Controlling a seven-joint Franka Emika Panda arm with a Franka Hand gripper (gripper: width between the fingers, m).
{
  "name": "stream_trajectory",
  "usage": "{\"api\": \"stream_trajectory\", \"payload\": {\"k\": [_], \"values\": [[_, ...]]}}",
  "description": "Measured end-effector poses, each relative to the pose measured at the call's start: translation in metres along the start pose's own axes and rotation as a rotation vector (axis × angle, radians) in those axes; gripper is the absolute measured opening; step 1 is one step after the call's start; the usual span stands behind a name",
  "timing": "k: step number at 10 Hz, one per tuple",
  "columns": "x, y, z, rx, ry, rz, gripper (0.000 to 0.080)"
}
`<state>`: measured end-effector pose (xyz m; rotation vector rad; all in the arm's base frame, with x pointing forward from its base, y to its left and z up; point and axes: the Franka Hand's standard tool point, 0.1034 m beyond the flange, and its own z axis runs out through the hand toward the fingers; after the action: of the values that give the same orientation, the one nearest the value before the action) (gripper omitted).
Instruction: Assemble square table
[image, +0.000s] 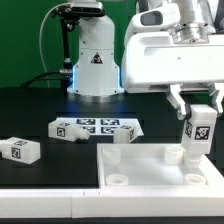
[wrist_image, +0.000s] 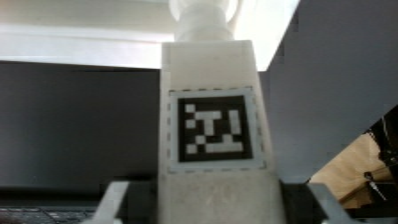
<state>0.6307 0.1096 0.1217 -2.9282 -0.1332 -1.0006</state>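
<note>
Here gripper (image: 198, 108) clamps upright leg (image: 198, 138) bearing black-and-white tag (wrist_image: 215, 129).

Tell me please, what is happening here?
The gripper holds one leg upright over the top, toward the exterior view's right. I cannot tell whether it already sits in a socket. A second leg lies loose at the exterior view's left, apart from the marker board.

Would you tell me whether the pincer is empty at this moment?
No, the pincer grips a white leg, held upright over the square top.
</note>
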Motion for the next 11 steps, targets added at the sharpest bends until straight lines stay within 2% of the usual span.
{"api": "stream_trajectory", "payload": {"k": [3,9,11], "values": [[-0.005,-0.004,0.009,0.003,-0.003,-0.004,0.0287],[-0.009,-0.001,0.019,-0.004,-0.001,0.0,0.0287],[-0.022,-0.003,0.026,-0.003,-0.023,-0.004,0.0287]]}}
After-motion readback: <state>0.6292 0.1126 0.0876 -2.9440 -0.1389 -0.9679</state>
